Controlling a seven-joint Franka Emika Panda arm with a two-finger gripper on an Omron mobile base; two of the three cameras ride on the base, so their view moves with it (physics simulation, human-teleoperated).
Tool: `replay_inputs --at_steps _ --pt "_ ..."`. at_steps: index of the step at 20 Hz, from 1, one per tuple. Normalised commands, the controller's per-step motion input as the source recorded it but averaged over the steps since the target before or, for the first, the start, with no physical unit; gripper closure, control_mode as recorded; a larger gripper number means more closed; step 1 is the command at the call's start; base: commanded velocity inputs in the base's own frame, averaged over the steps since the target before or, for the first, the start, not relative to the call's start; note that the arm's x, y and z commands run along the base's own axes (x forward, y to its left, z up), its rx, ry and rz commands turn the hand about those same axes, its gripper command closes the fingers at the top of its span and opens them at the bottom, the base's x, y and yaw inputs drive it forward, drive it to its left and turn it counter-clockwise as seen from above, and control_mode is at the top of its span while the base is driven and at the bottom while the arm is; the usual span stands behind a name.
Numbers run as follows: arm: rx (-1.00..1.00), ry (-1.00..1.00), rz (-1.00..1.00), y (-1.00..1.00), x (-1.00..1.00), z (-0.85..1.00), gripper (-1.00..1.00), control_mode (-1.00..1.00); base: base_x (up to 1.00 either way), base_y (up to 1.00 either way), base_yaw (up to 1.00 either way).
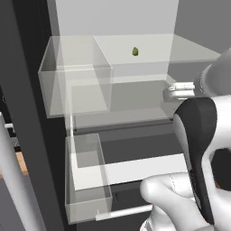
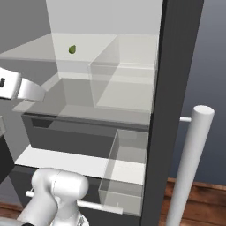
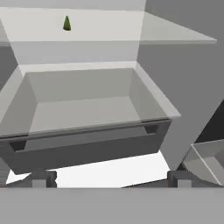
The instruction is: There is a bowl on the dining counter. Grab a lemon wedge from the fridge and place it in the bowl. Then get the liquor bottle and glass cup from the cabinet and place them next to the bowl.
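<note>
The fridge [image 1: 27, 113] stands open. The lemon wedge [image 1: 135, 52] sits alone on its upper glass shelf [image 1: 189, 52], toward the back, above the wide grey drawer [image 3: 87, 144]. The gripper [image 3: 111, 178], below and in front of that shelf, is spread wide, holding nothing.

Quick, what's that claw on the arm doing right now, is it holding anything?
Gripper: open, holding nothing; the lemon wedge sits apart on the fridge shelf.
</note>
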Motion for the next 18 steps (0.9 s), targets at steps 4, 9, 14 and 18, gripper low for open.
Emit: replay_inputs --at_steps 4,9,14,18 --pt "0.04 -0.36 0.0 0.0 -0.3 0.9 -1.0 -1.0 0.0 0.0 0.0" --pt "0.09 -0.11 0.02 0.0 0.32 0.72 -1.0 -1.0 0.0 0.0 0.0" --pt "0.05 0.01 0.02 0.15 0.79 0.45 -1.0 -1.0 0.0 0.0 0.0" --pt "0.0 0.0 0.01 0.31 0.78 0.06 -1.0 -1.0 0.0 0.0 0.0"
